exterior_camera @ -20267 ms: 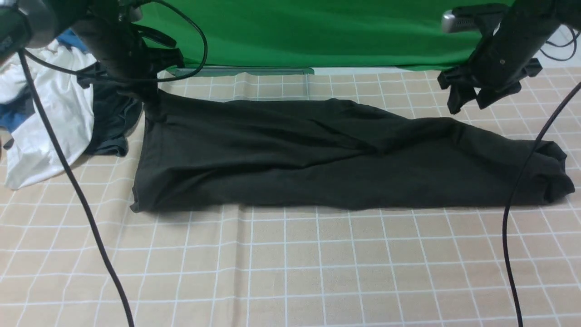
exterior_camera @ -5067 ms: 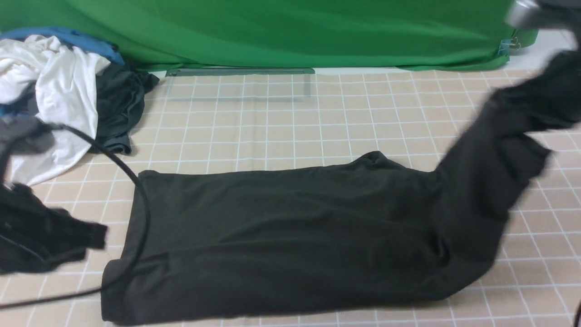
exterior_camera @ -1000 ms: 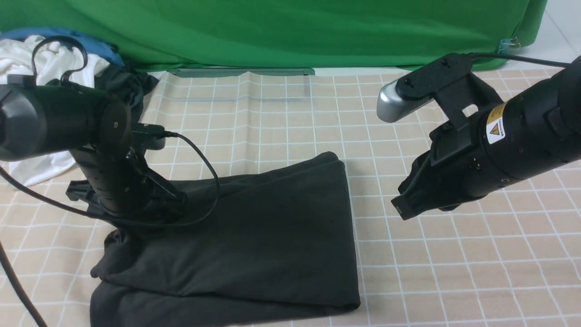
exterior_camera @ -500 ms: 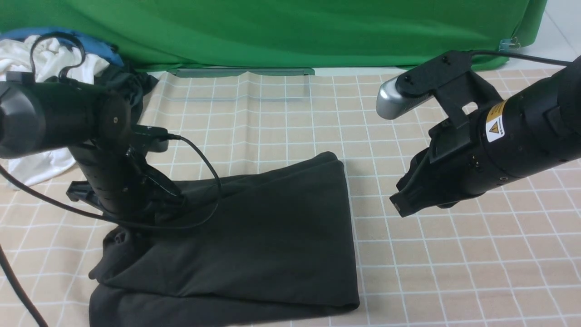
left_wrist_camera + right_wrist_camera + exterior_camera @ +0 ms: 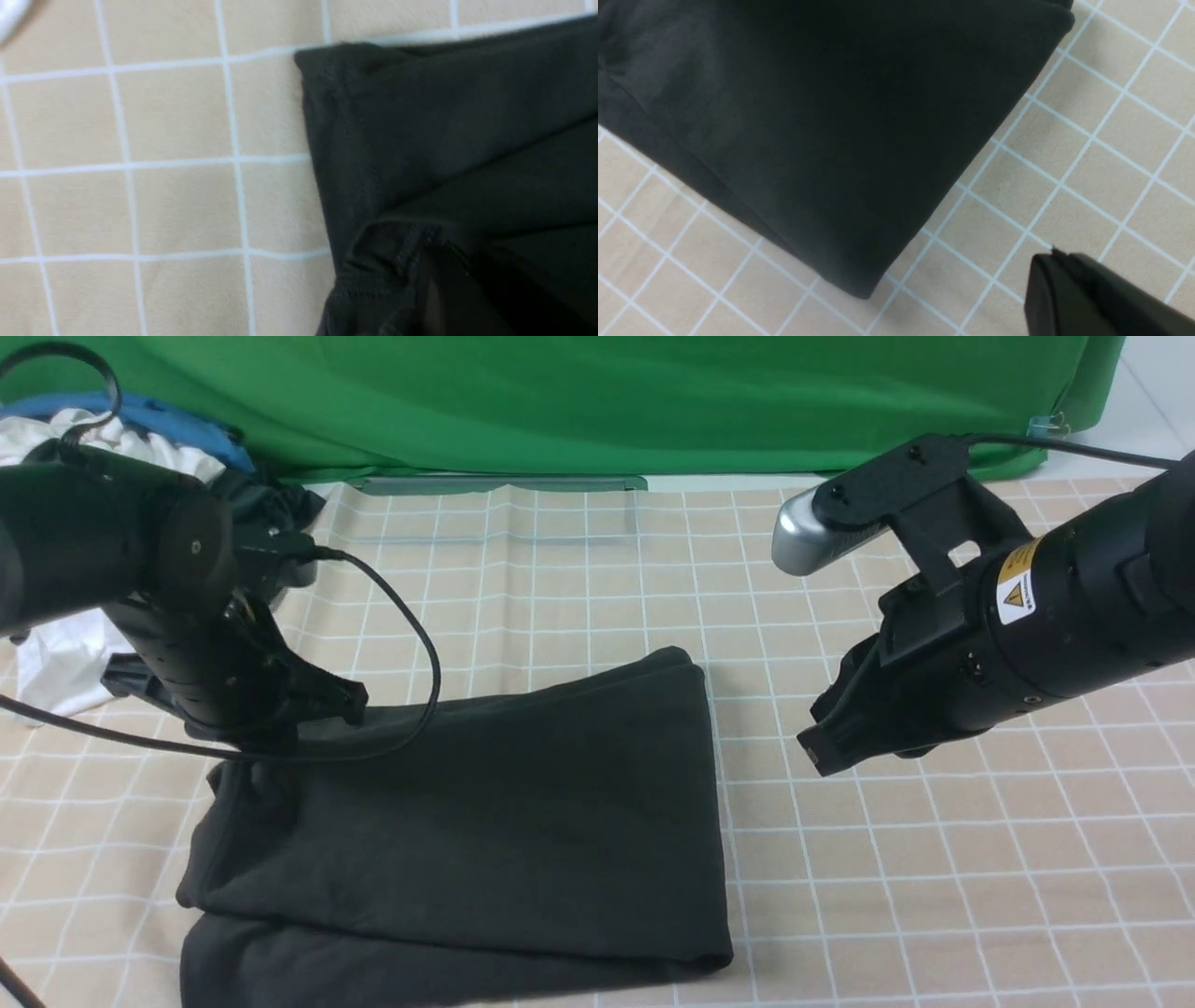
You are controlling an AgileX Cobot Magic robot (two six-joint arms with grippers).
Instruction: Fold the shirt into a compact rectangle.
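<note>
Left claw (image 5: 271, 733) just snapped together and lifted off shirt (image 5: 467, 831); right claw (image 5: 817, 756) together, clear. Folded rectangle nearly done.

The shirt (image 5: 467, 821)'s near edge runs past the frame.

A: Light is even and fairly bright, with no glare; the shirt (image 5: 485, 821) reads as a nearly featureless black mass.

B: Shadows beneath it are faint. The left wrist view is soft, its grid lines smeared; the right wrist view looks sharper, and the front view is slightly hazy.
</note>
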